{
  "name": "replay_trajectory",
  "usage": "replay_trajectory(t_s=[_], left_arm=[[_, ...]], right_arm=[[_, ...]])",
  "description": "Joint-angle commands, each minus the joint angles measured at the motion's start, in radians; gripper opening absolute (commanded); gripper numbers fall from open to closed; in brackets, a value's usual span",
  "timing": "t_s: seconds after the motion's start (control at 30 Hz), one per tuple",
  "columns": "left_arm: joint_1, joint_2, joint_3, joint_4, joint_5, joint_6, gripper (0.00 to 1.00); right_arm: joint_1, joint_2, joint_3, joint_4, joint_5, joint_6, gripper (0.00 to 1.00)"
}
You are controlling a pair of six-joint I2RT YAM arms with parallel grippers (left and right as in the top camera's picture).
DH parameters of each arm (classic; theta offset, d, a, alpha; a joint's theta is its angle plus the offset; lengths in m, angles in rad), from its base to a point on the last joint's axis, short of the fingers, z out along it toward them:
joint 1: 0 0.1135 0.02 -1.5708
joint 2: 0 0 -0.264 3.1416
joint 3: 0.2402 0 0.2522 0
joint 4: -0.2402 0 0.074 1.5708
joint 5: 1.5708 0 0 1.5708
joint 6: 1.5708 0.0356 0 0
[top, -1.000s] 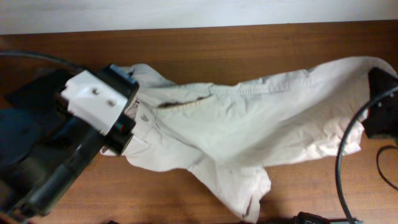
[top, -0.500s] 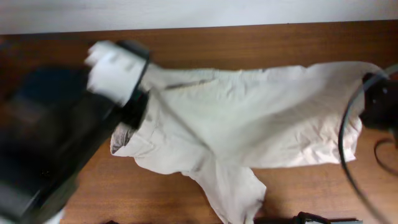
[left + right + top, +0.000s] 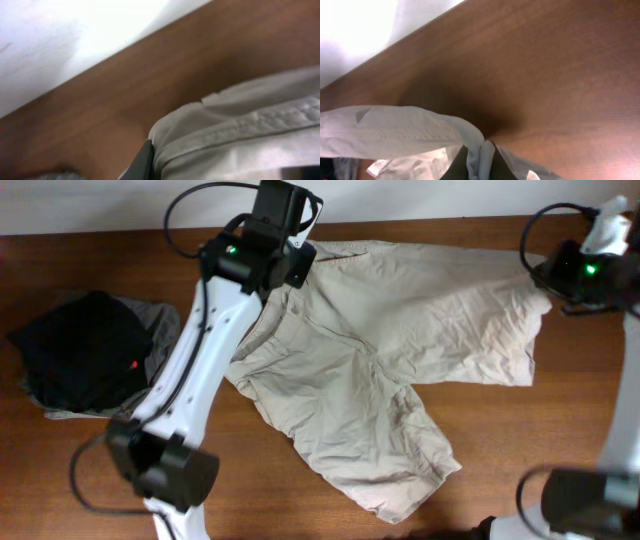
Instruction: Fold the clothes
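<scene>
The beige shorts [image 3: 390, 350] lie spread on the wooden table, waistband along the left side and one leg reaching toward the front [image 3: 400, 475]. My left gripper [image 3: 303, 262] is at the waistband's far left corner. In the left wrist view one dark finger [image 3: 145, 161] presses against the seamed cloth [image 3: 240, 135]. My right gripper [image 3: 550, 280] is at the far right corner. In the right wrist view it [image 3: 481, 162] is shut on a pinched fold of the shorts [image 3: 395, 130] well above the table.
A black garment [image 3: 85, 350] lies on a grey garment [image 3: 165, 325] at the left of the table. The white wall [image 3: 100, 200] runs along the far edge. The arm bases stand at the front left [image 3: 160, 470] and front right [image 3: 590, 500].
Both arms have moved back to the far edge with the shorts' corners. The shorts went from being held high, stretched between the grippers, to a lower, spread layout. The left arm no longer blocks the left side.
</scene>
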Motion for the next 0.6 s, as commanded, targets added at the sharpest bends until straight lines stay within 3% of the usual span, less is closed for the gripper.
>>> replay_trajectory(t_s=[0.0,0.03,0.07,0.13,0.17,0.2,0.37,0.47,0.5,0.57], left_arm=[[0.032,0.077,0.01,0.092,-0.033,0.02,0.1],[0.035,0.106,0.01,0.137,-0.033,0.036,0.16],[0.039,0.135,0.01,0.188,-0.034,0.041,0.29],[0.047,0.176,0.01,0.254,-0.034,0.041,0.63],[0.053,0.192,0.01,0.282,-0.034,0.041,0.95],[0.06,0.201,0.01,0.3,-0.047,0.041,0.99],[0.108,0.181,0.023,0.285,-0.142,0.04,0.99],[0.13,0.133,0.042,0.189,-0.14,0.04,0.99],[0.13,0.114,0.043,0.157,-0.14,0.04,0.99],[0.127,0.073,0.043,0.093,-0.128,0.04,0.99]], right_arm=[[0.006,0.129,0.006,0.061,0.021,-0.014,0.04],[0.007,0.164,0.005,0.093,0.021,-0.014,0.05],[0.01,0.203,0.005,0.137,0.021,-0.014,0.08],[0.01,0.252,0.006,0.218,0.021,-0.022,0.19],[0.01,0.27,0.005,0.254,0.021,-0.038,0.24],[0.01,0.279,0.005,0.279,0.022,-0.056,0.27],[-0.01,0.252,0.008,0.3,0.041,-0.086,0.42],[-0.016,0.214,0.008,0.268,0.052,-0.085,0.59],[-0.017,0.201,0.008,0.255,0.074,-0.07,0.71],[-0.017,0.173,0.008,0.209,0.116,-0.024,0.79]])
